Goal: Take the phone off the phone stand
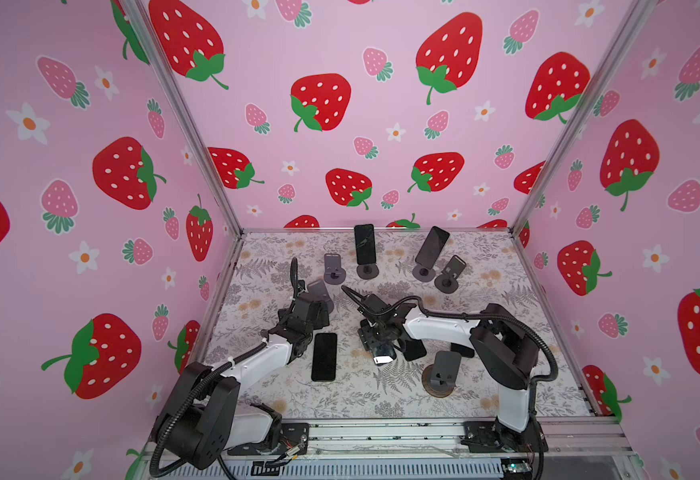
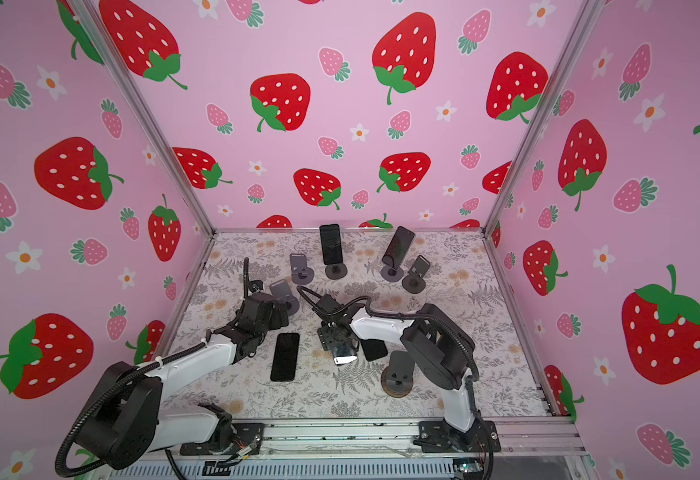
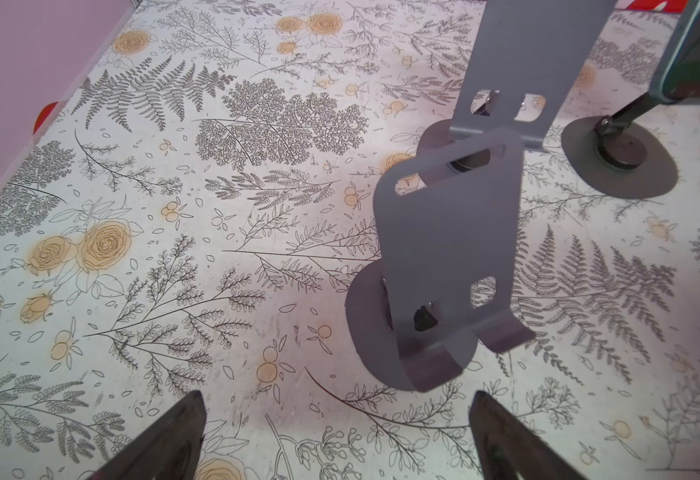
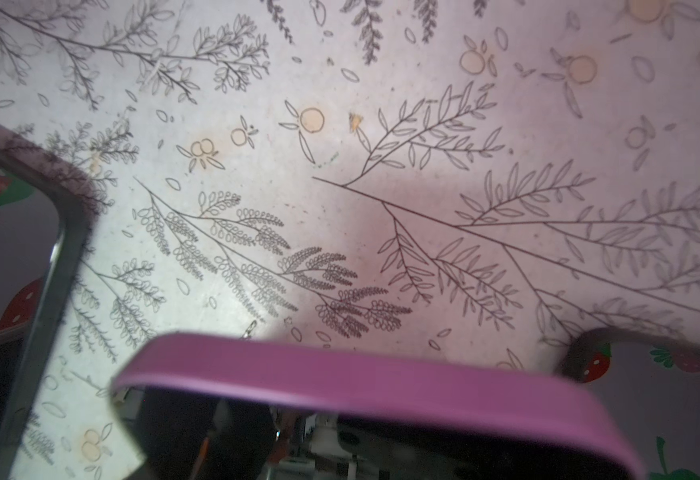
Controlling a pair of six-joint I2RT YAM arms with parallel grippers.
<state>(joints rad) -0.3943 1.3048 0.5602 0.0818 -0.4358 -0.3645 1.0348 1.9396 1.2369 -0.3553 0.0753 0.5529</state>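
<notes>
One phone (image 1: pixel 385 357), right pincer (image 1: pixel 377 345) (left (image 3: pixel 338 397) agape)

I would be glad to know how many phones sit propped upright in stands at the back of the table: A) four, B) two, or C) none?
B: in a top view the left upright phone and the right upright phone are the only two propped up there.

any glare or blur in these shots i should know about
Both top views: white glare blows out the purple-edged phone, and the wide lens splays the wall posts. Right wrist view: that phone's edge is soft, too near the lens; the mat is sharper. Left wrist view: crisp on the stand, left fingertips softer.
</notes>
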